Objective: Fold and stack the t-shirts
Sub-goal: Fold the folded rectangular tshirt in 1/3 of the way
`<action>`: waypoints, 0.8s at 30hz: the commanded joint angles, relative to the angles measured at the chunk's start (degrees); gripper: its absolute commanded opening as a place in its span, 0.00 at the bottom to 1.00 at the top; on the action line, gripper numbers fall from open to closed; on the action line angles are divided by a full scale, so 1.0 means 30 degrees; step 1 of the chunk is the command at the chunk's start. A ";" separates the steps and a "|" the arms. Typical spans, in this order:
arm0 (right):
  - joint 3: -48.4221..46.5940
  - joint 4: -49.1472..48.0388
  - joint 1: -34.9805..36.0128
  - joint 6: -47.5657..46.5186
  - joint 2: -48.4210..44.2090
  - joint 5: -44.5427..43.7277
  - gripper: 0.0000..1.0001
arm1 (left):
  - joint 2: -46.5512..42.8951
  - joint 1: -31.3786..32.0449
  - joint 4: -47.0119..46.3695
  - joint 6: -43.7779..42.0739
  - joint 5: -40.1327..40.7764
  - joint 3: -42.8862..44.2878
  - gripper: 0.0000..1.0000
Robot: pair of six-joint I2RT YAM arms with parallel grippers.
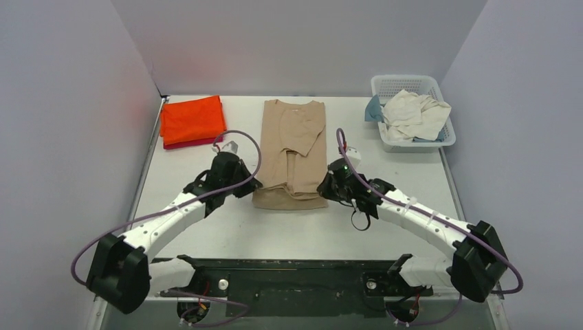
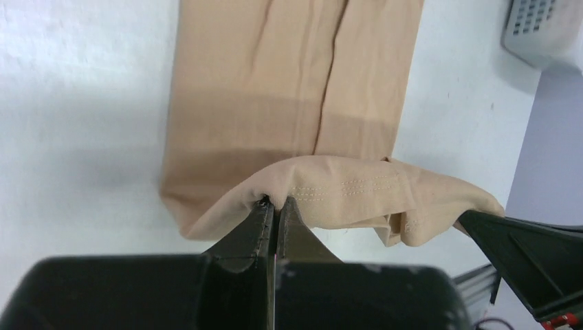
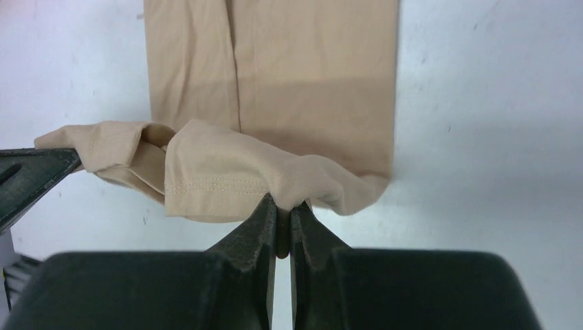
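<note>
A tan-beige t-shirt lies lengthwise in the middle of the table, its sides folded in. My left gripper is shut on the near-left corner of its hem, lifted a little off the table. My right gripper is shut on the near-right corner in the same way. The hem sags between the two grips. A folded orange t-shirt rests on a dark red one at the back left. Cream-white and blue t-shirts lie crumpled in the basket.
A white lattice basket stands at the back right, near the right wall. Grey walls close the table on three sides. The arms' black base rail runs along the near edge.
</note>
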State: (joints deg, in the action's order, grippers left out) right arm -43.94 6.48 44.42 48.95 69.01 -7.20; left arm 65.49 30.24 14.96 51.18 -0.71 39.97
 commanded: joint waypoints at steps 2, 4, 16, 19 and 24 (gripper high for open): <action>-0.2681 -0.1243 -0.2497 -0.1930 0.2988 0.0686 0.00 | 0.3760 -0.1629 -0.3158 -0.2150 -0.0985 0.3149 0.00; -0.3657 -0.1456 -0.2997 -0.2367 0.4162 0.1116 0.00 | 0.5017 -0.1981 -0.3554 -0.2537 -0.1348 0.4037 0.00; -0.6993 -0.2002 -0.5545 -0.2550 0.9279 0.4288 0.00 | 1.0874 -0.3571 -0.3019 -0.4578 -0.2883 0.8649 0.00; -0.7097 -0.2038 -0.5913 -0.2258 0.9832 0.4850 0.00 | 1.2278 -0.3631 -0.2349 -0.4987 -0.3197 0.9777 0.00; -0.6904 -0.2648 -0.6110 -0.2056 1.0017 0.4553 0.00 | 1.3487 -0.3649 -0.2075 -0.5329 -0.3653 1.0532 0.00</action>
State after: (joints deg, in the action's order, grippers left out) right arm -63.24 0.32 26.52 42.15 99.53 6.00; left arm 104.42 19.75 7.99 37.76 -9.69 67.77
